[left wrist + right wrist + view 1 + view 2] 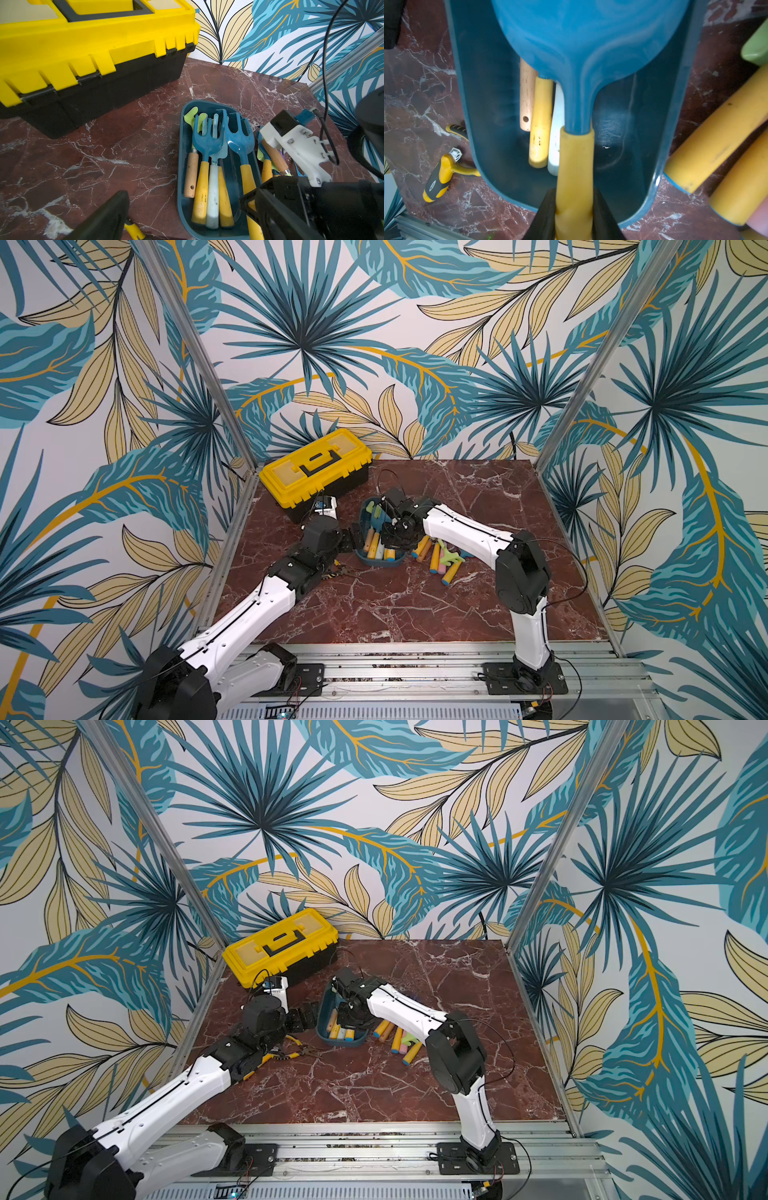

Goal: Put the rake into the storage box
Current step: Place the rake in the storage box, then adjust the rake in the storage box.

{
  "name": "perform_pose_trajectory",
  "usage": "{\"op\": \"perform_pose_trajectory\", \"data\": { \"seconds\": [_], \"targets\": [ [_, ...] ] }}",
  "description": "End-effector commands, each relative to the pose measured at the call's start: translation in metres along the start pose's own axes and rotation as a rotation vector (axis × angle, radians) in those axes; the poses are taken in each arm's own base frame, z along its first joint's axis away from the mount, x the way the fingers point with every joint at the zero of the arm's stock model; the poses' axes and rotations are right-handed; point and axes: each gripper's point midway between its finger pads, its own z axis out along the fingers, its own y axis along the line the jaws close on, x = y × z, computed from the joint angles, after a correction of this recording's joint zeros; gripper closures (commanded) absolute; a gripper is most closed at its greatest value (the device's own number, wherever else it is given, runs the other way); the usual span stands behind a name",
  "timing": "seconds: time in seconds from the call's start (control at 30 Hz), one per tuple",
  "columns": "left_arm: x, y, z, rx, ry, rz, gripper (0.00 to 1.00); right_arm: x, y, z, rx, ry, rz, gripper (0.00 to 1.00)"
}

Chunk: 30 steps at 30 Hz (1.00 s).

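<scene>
Rake (239, 137) sits low in the storage box (181, 166) but is not released, so the task looks nearly done. Yellow toolbox (316, 466) is at the far left corner of the table (415, 614). Left tool (352, 536) is spread wide and empty, just beside the box's left wall. The box, near the table's middle, holds several other garden tools (207, 176). The rake lies along its right side, blue head toward the far edge, yellow handle poking over the near rim. Right tool (574, 207) is pinching that handle. Cannot tell if the rake rests on the box floor. Remaining: let go, pull back. More loose tools (440, 560) lie on the table right of the box.
</scene>
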Motion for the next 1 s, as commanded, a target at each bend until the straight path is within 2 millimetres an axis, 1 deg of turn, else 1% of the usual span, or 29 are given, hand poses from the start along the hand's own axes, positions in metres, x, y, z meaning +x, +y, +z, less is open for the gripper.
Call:
{"op": "perform_pose_trajectory", "data": {
  "seconds": [0.0,0.03,0.17,0.2,0.33,0.43,0.47,0.53,0.67,0.83,0.9,0.97],
  "targets": [
    [0.004,0.003,0.001,-0.004,-0.005,0.009,0.00,0.005,-0.013,0.013,0.067,0.010,0.014,0.63],
    [0.005,0.003,0.001,-0.005,-0.003,0.009,0.00,0.004,-0.013,0.011,0.068,0.003,0.011,0.56],
    [0.006,0.002,0.002,0.002,0.001,0.008,0.00,-0.002,-0.009,-0.001,0.054,-0.028,-0.001,0.48],
    [0.006,0.001,0.002,0.006,0.002,0.008,0.00,-0.003,-0.008,-0.006,0.047,-0.037,-0.005,0.43],
    [0.008,0.001,0.006,0.006,0.013,0.010,0.00,-0.007,-0.013,-0.025,0.047,-0.081,-0.020,0.41],
    [0.013,0.001,0.011,0.006,0.029,0.015,0.00,-0.008,-0.018,-0.035,0.050,-0.108,-0.032,0.42],
    [0.014,0.001,0.013,0.005,0.033,0.017,0.00,-0.008,-0.018,-0.035,0.043,-0.111,-0.036,0.43],
    [0.017,0.001,0.017,0.004,0.047,0.021,0.00,-0.005,-0.013,-0.032,0.011,-0.092,-0.051,0.44],
    [0.022,0.000,0.022,0.003,0.068,0.025,0.00,0.006,-0.006,-0.013,-0.017,-0.015,-0.052,0.45],
    [0.023,0.000,0.023,0.002,0.071,0.025,0.00,0.013,-0.013,0.011,0.015,0.027,-0.031,0.52],
    [0.022,-0.001,0.022,0.006,0.070,0.025,0.00,0.014,-0.014,0.016,0.023,0.035,-0.025,0.53],
    [0.022,0.000,0.021,0.005,0.068,0.025,0.00,0.014,-0.013,0.020,0.026,0.041,-0.021,0.56]
  ]
}}
